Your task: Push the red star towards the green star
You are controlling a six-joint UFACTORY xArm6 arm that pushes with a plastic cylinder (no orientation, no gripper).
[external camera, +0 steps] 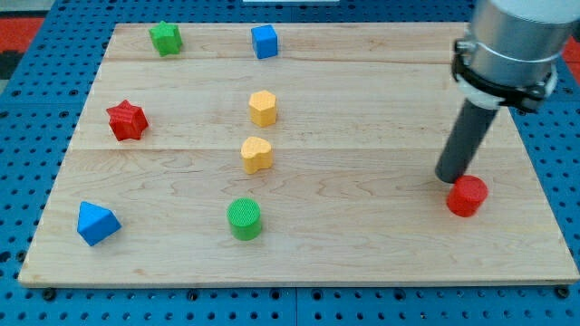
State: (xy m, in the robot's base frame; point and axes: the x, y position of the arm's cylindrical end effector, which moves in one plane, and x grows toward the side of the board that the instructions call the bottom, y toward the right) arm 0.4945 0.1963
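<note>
Your tip [450,179] touches the red cylinder [467,196], far right of the red star [126,119]; it has no fingers, and the green star [166,38] waits above.

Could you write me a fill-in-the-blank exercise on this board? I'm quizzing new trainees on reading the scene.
1. My tip stands just beside the red ____ at the view's right.
2. The red star lies below the ____ star at the view's left.
3. Between the two yellow blocks and the view's bottom stands a ____ cylinder.
4. The number of blue blocks on the wooden board is ____.

Missing words: cylinder; green; green; two
</note>
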